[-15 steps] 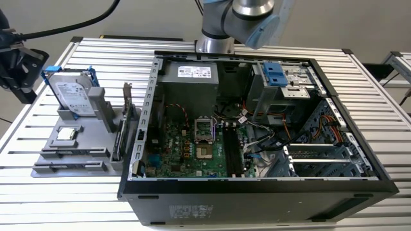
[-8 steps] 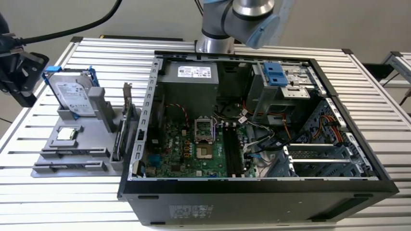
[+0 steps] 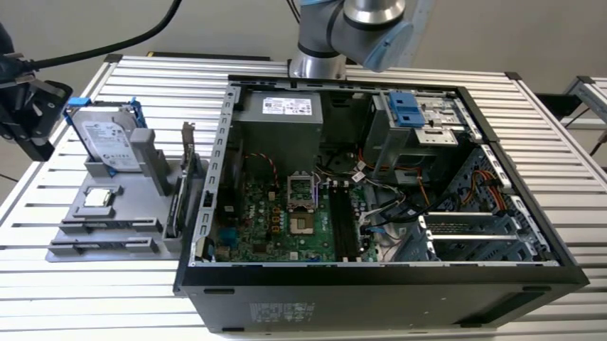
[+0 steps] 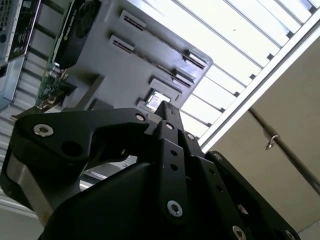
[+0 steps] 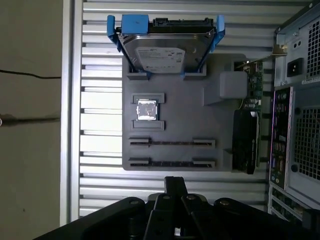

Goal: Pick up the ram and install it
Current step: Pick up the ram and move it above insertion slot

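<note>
Two long narrow dark ram sticks (image 5: 172, 142) (image 5: 172, 163) edge-up in slots of grey plastic tray (image 5: 192, 112), at tray end nearest black gripper (image 5: 175, 184); grip state: cannot tell. Risk: off-centre grasp tilts stick, jams it in slot.

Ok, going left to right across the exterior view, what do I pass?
Hand → hard drive in its blue frame → expansion card → motherboard → blue bracket inside the open case.

Parts tray (image 3: 133, 209) beside computer case (image 3: 379, 283)
</note>
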